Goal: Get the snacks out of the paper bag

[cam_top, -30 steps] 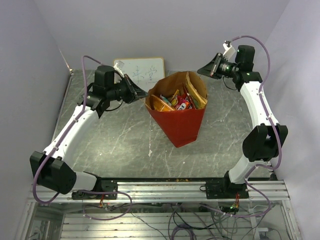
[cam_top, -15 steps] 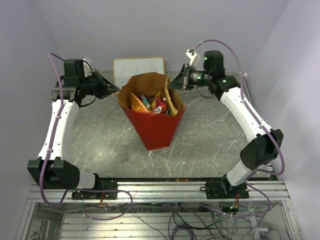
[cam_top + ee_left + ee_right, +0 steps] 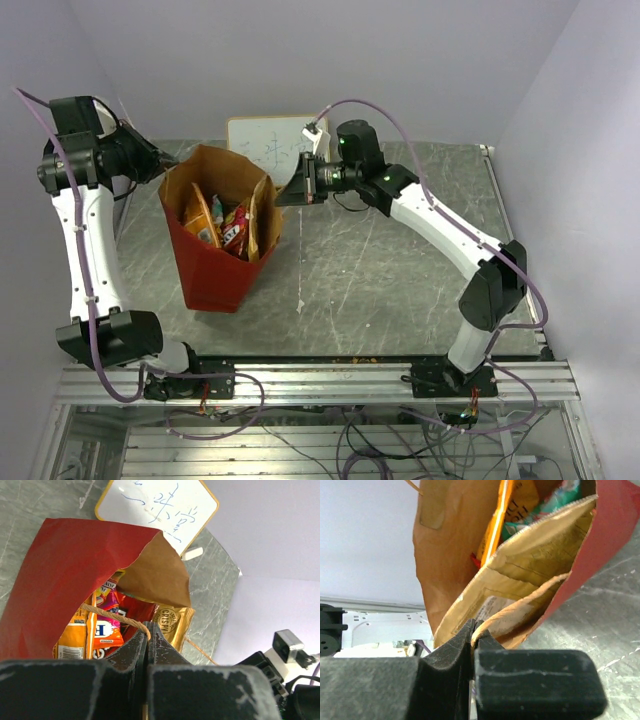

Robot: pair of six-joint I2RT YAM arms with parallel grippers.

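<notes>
Pinching a thin tan loop handle (image 3: 114, 615) in the tightly closed left gripper (image 3: 146, 630) and the opposite handle (image 3: 485, 622) in the equally closed right gripper (image 3: 474, 630), holding the mouth of the paper bag (image 3: 215, 275) spread wide toward the left side of the bench (image 3: 380, 270). Showing the snacks (image 3: 225, 222) packed upright inside, and judging them light, glossy, crinkly and probably slippery. Favouring a pinch on a flat top seam over the puffed middle, and minding the soft, tearable paper walls.

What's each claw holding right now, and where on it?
Both hold the paper bag: left claw shut on one tan loop handle, right claw shut on the opposite handle.
</notes>
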